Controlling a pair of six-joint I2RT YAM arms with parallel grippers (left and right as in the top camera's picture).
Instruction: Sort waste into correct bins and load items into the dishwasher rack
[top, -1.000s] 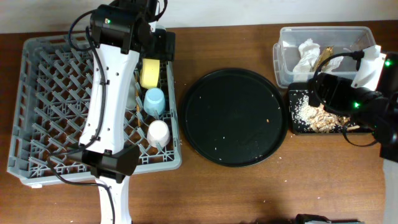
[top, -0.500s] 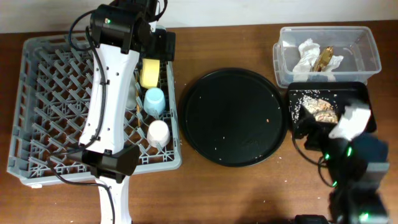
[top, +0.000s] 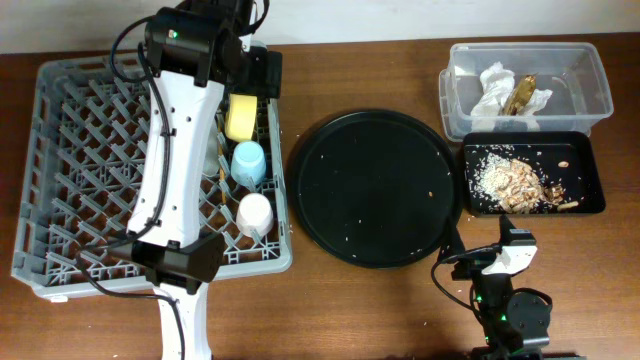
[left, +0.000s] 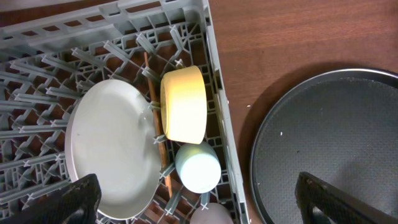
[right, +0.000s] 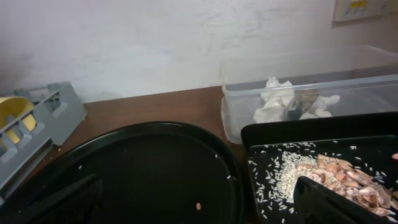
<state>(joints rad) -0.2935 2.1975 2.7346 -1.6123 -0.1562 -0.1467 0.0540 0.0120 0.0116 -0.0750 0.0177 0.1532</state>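
Note:
The grey dishwasher rack (top: 70, 180) holds a yellow bowl (top: 240, 117), a blue cup (top: 248, 162) and a white cup (top: 255, 212). The left wrist view also shows a white plate (left: 115, 146) standing beside the yellow bowl (left: 183, 102) and blue cup (left: 198, 167). My left gripper (top: 258, 75) (left: 199, 202) hangs open and empty over the rack's right side. My right gripper (top: 497, 262) (right: 199, 199) is open and empty, low at the table's front right, facing the black round tray (top: 375, 188) and the bins.
A clear bin (top: 580, 90) at the back right holds crumpled tissue (top: 492, 88) and a banana peel (top: 520, 92). A black rectangular bin (top: 585, 180) in front of it holds rice and food scraps (top: 510, 182). The tray bears only crumbs.
My right arm has pulled back from over the bins to the table's front edge. The left arm and the rack's contents have not moved.

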